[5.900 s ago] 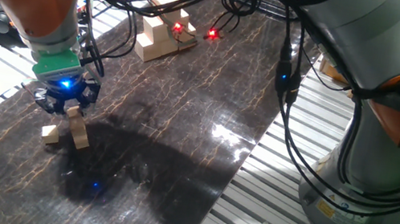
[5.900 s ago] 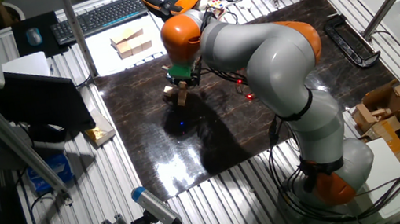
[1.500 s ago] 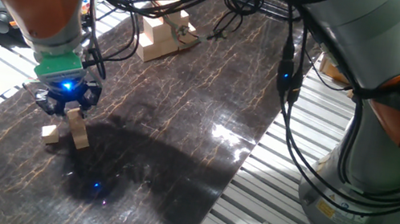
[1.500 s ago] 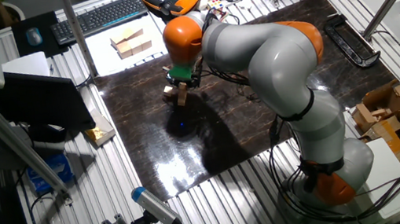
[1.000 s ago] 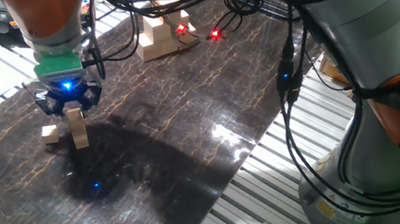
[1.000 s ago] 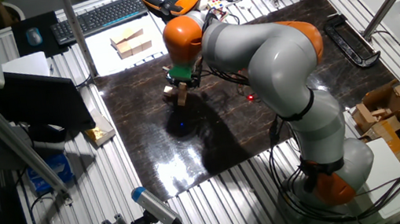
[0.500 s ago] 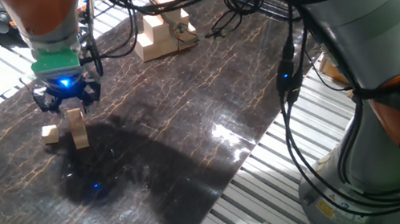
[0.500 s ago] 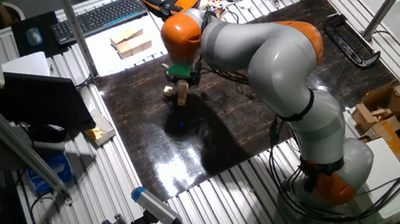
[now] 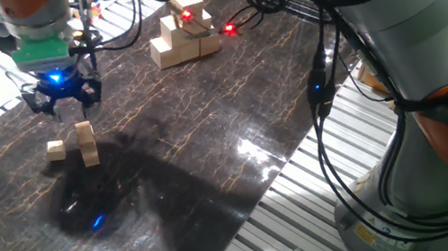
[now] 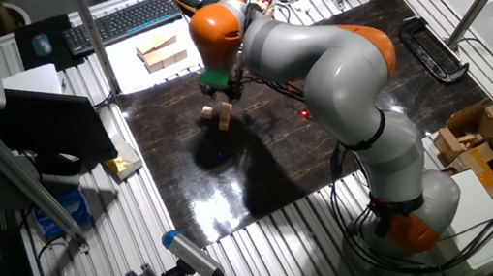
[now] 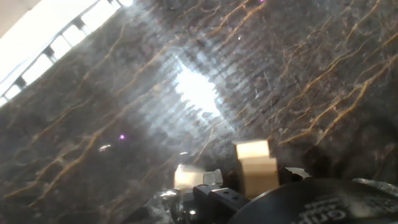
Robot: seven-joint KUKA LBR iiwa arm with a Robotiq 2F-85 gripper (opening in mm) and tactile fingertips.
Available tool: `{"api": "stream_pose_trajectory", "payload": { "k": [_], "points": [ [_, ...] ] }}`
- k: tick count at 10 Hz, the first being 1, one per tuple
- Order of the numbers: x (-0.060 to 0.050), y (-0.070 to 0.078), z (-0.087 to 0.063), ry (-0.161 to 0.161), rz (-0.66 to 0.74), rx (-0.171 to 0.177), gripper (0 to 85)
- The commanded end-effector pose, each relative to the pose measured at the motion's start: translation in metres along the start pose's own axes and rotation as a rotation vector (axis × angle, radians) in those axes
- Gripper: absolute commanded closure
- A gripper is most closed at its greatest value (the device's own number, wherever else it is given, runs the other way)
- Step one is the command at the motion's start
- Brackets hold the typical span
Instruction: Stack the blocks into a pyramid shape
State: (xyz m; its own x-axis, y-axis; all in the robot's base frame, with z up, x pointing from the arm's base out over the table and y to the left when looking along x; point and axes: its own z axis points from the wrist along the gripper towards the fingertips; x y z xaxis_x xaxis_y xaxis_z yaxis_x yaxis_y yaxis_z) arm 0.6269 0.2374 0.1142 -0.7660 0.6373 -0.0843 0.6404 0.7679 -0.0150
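In one fixed view the hand (image 9: 53, 99) hangs at the far left, above the dark marbled worktop (image 9: 208, 114), a blue light glowing on its underside; its short fingers seem to hold nothing, though how far apart they stand cannot be told. Just below and to the right of it, apart from it, stands a short leaning stack of blocks (image 9: 87, 143), one cube atop another and slightly tilted, with a single block (image 9: 57, 150) resting on the worktop just beside the stack's left foot. Farther right and at the far end of the worktop sits a stepped pile of blocks (image 9: 181, 32), lit by small red lights. The grey and orange arm (image 9: 412, 93) fills the right side. In the other fixed view the hand (image 10: 222, 89) hovers near the far left part of the worktop (image 10: 341, 114), and the small stack (image 10: 222, 113) lies just nearer than it, not touching. In the hand view, which looks down on the worktop (image 11: 124, 93), the single block (image 11: 186, 176) shows to the left at the bottom edge and the stack (image 11: 256, 163) to its right, both just beyond the dark body of the hand; the fingertips themselves are not clear there.
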Motion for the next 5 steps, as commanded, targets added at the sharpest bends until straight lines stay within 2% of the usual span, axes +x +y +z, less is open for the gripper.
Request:
{"api": "stream_pose_trajectory", "payload": {
  "k": [1,4,5],
  "points": [
    [0.003,0.004,-0.002,0.001,0.01,0.001,31.7],
    [0.01,0.014,-0.002,-0.002,0.036,0.009,32.3],
    [0.012,0.015,-0.004,0.003,0.098,0.009,33.7]
  ]
}}
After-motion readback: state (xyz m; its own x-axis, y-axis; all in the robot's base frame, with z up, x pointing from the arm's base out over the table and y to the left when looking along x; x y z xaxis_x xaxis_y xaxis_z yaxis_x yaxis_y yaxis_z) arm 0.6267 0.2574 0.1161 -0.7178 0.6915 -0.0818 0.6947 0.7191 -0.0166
